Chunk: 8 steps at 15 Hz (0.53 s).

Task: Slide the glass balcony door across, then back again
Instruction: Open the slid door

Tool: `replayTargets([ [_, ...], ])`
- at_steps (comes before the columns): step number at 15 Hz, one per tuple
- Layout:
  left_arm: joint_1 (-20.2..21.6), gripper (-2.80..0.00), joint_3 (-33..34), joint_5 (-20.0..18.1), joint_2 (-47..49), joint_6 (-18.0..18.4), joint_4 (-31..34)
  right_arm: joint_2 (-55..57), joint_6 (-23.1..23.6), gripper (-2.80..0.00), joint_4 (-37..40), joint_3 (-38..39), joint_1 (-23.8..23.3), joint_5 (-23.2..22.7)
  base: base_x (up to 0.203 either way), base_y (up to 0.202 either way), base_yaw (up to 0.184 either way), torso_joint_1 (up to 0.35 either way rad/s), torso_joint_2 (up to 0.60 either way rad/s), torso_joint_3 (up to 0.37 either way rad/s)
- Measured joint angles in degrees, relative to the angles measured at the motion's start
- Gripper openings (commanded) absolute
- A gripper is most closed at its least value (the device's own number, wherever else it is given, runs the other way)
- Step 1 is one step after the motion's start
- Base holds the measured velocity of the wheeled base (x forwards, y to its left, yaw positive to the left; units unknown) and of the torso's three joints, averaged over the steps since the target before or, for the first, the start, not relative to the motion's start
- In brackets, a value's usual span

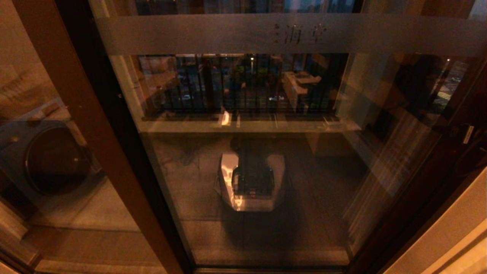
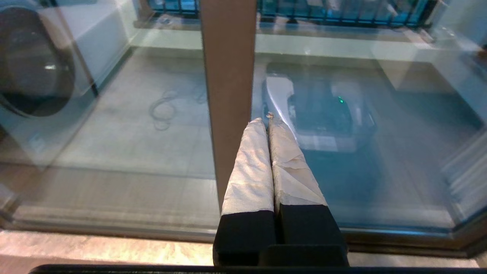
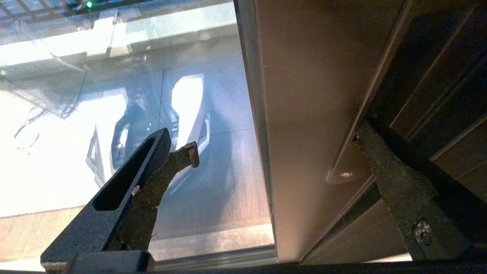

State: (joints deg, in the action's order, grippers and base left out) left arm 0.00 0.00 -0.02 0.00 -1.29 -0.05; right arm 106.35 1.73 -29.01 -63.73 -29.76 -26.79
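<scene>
Head view gives me the glass balcony door [image 1: 247, 152] filling the frame, its frosted band across the top, and neither arm. On my left wrist feed, the left gripper [image 2: 268, 121] has its 2 taped fingers pressed together, empty, before a brown stile. The right gripper [image 3: 274, 152] is spread wide, straddling the door's edge stile.

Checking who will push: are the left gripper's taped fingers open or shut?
Shut. In the left wrist view the left gripper shows its two white-taped fingers pressed together, tips by the brown door stile.
</scene>
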Motion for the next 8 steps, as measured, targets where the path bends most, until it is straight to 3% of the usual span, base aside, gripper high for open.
replayTargets([
  [8, 0.0, -2.8, 0.0, 0.0, 0.0, 0.0, 0.0, -2.1, 0.0, 0.0, 0.2, 1.7, 0.5, -0.1, 0.0, 0.0, 0.0, 0.0, 0.0, 0.0],
])
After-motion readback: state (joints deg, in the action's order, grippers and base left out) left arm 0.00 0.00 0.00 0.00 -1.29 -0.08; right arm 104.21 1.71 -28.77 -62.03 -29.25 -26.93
